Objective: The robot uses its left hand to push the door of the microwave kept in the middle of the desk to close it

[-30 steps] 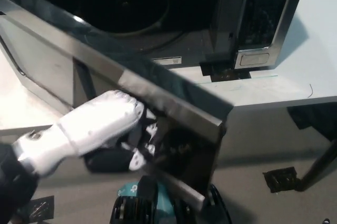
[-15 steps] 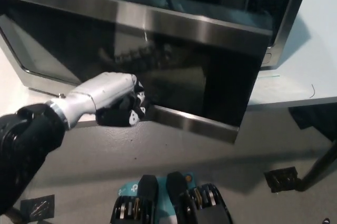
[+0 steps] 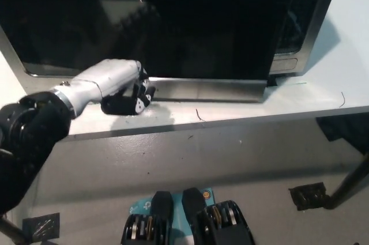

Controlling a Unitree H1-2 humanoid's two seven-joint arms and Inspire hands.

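Your left hand (image 3: 118, 86) has its fingers curled together, holding nothing, knuckles pressed against the lower edge of the microwave door (image 3: 144, 34). The white wrist runs back and down-left from the door into the black sleeve. The door lies nearly flush with the microwave (image 3: 314, 20), its long axis running left-right along the tabletop (image 3: 242, 112) edge

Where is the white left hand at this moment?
In the head view, the left hand is at the picture's left, low against the microwave door near its steel bottom edge, just above the desk.
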